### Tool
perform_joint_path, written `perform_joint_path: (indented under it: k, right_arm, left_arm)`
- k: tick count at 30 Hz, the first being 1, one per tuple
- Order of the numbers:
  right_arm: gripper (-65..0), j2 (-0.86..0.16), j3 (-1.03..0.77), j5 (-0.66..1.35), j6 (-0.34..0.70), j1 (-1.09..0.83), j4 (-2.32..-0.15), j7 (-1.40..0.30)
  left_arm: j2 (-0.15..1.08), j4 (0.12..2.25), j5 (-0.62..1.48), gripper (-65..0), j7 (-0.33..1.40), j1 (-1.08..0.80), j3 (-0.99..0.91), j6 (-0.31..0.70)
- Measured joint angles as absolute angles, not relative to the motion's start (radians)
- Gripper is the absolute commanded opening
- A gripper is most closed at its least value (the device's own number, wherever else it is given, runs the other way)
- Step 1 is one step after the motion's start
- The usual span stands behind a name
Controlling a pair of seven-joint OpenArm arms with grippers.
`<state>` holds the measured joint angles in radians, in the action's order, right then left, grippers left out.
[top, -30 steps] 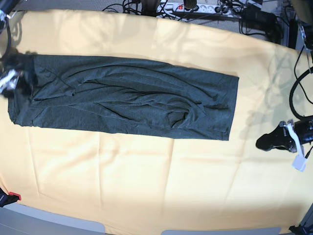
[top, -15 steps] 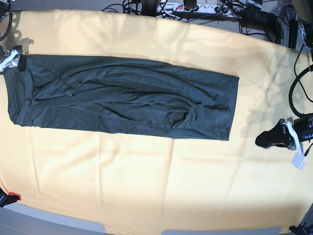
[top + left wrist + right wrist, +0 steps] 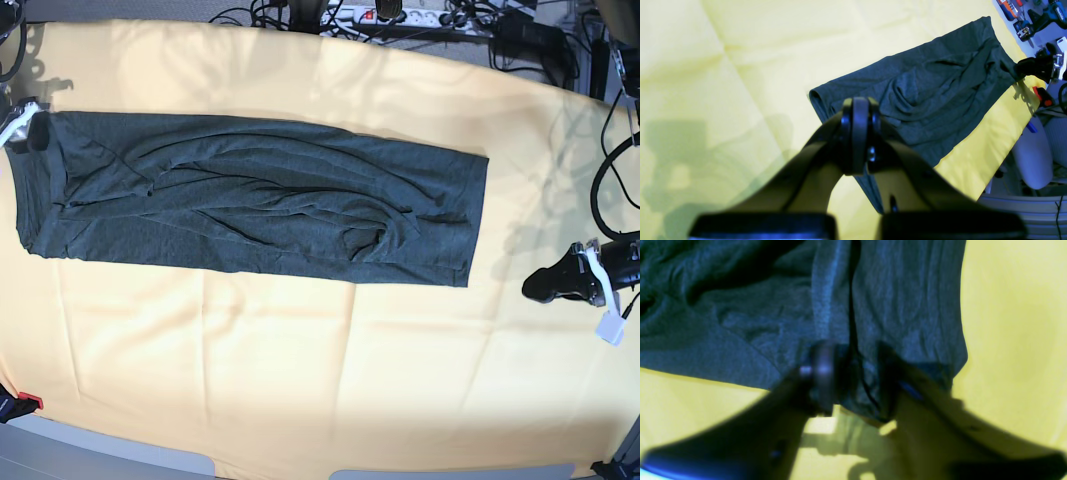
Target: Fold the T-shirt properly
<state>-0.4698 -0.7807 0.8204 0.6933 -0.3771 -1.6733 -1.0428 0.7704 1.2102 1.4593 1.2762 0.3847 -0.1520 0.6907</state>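
We see no containers – just the yellow-orange cloth [image 3: 300, 380] covering the table. Near edge bare. L gripper [image 3: 548, 287] sits at the base view's right, fingers shut on nothing, well apart from the T-shirt [image 3: 260, 195]. Shirt is dark charcoal-green, folded into a long wrinkled strip across the cloth's middle, creases running lengthwise. R gripper [image 3: 853, 380] at the shirt's far-left corner – fingers straddle the hem edge, partly apart; can't tell if gripped.
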Motion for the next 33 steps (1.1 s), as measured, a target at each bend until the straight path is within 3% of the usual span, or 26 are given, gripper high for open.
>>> perform_joint_path:
  k: [3, 8, 15, 17, 20, 22, 33]
  right_arm:
    - [-31.4, -0.470, -0.781, 0.823, 0.693, -0.377, -1.673, -1.043]
    - [-37.0, -0.466, -0.781, 0.823, 0.693, -0.377, -1.673, -1.044]
    - [-37.7, -0.441, -0.781, 0.823, 0.693, -0.376, -1.606, -1.035]
    - [-44.6, -0.441, -0.781, 0.825, 0.693, -0.376, -1.575, -1.023]
    - [-60.0, -0.441, -0.781, 0.827, 0.693, -0.377, -1.562, -1.009]
    - [-65.0, -0.441, -0.781, 0.827, 0.693, -0.374, -1.562, -1.009]
    - [-63.3, -0.468, -0.781, 0.857, 0.693, -0.369, -1.562, -1.009]
  left_arm:
    - [0.770, 1.210, 1.459, -65.0, 1.276, 0.385, -0.152, 0.691]
    - [0.770, 1.210, 1.459, -65.0, 1.276, 0.385, -0.152, 0.691]
    - [0.770, 1.210, 1.459, -65.0, 1.276, 0.385, -0.152, 0.691]
    - [0.770, 1.210, 1.459, -65.0, 1.276, 0.385, -0.152, 0.691]
    - [0.770, 1.210, 1.459, -65.0, 1.276, 0.385, -0.152, 0.691]
    - [0.770, 1.210, 1.459, -65.0, 1.276, 0.385, -0.152, 0.691]
    - [0.770, 1.210, 1.459, -65.0, 1.276, 0.385, -0.152, 0.690]
